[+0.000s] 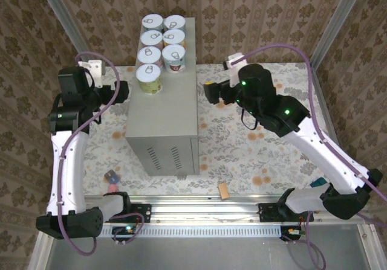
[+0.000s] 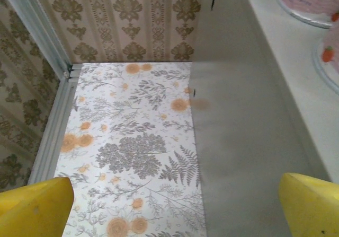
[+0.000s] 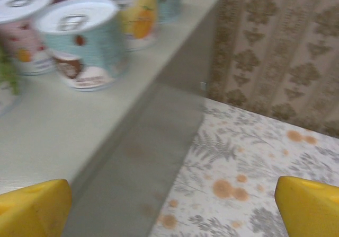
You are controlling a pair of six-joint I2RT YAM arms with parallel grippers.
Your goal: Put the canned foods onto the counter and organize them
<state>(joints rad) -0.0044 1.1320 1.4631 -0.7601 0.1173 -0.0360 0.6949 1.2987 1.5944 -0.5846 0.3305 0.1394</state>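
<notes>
Several canned foods (image 1: pixel 162 46) with white pull-tab lids stand in two rows at the far end of the counter (image 1: pixel 163 110), a tall grey box. My left gripper (image 1: pixel 125 92) hangs open just off the counter's left side, level with the nearest can (image 1: pixel 148 77). My right gripper (image 1: pixel 209 92) hangs open off the right side, holding nothing. In the left wrist view the yellow fingertips (image 2: pixel 34 208) frame the counter's grey wall (image 2: pixel 238 141), and can bases (image 2: pixel 312 1) show at top right. The right wrist view has a pale blue can (image 3: pixel 82 43), a pink can (image 3: pixel 21 33) and a yellow can (image 3: pixel 133 11) on the counter top (image 3: pixel 63 131).
The counter stands on a floral floor sheet (image 1: pixel 242 149) with patterned walls around it. Small items lie on the sheet: a dark block (image 1: pixel 111 176) at front left, a tan block (image 1: pixel 224 190) at the front, and pink and teal pieces. A metal rail (image 1: pixel 205 212) runs along the near edge.
</notes>
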